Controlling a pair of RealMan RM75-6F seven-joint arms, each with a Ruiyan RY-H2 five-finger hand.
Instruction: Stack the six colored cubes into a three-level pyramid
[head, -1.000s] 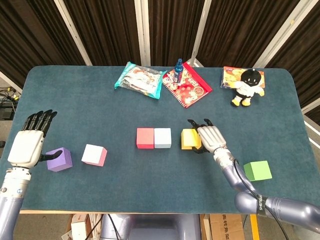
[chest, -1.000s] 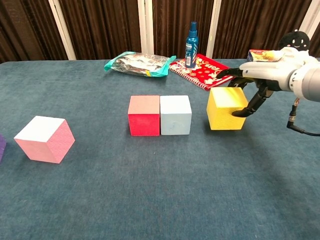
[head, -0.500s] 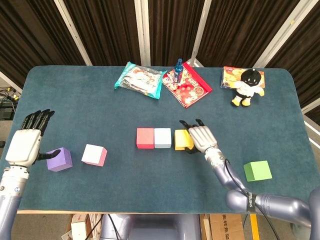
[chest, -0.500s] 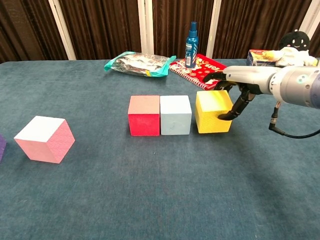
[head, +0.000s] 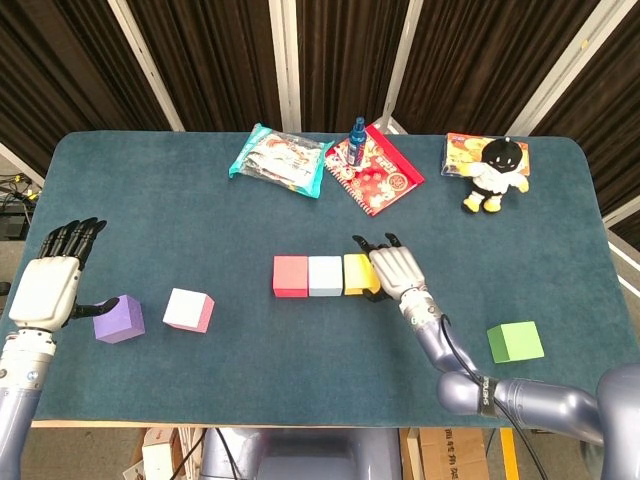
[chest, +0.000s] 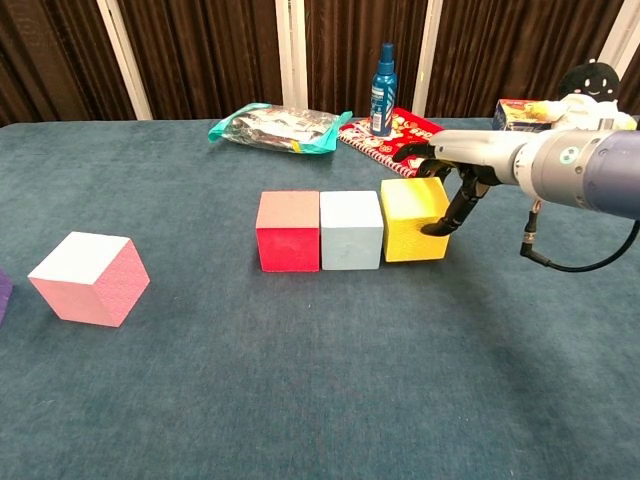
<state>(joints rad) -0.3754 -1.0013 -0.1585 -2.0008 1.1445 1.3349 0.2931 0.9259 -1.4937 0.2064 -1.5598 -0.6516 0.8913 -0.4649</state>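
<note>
Red cube (head: 290, 276), light blue cube (head: 325, 275) and yellow cube (head: 356, 274) stand in a row at the table's middle, the yellow one touching the blue. My right hand (head: 395, 270) grips the yellow cube (chest: 410, 220), fingers over its top and back, thumb against its front face. A pink cube (head: 188, 309) and a purple cube (head: 118, 318) sit at the left. Beside the purple cube is my left hand (head: 48, 287), fingers spread and holding nothing. A green cube (head: 515, 341) lies alone at the front right.
Along the far edge lie a snack bag (head: 278, 157), a blue spray bottle (head: 358, 133) on a red booklet (head: 375, 175), and a plush toy (head: 497, 170) on a small box. My right forearm stretches from the front edge toward the yellow cube.
My right hand has carried the yellow cube leftward until it meets the light blue cube. The left hand has drifted slightly away from the purple cube.
</note>
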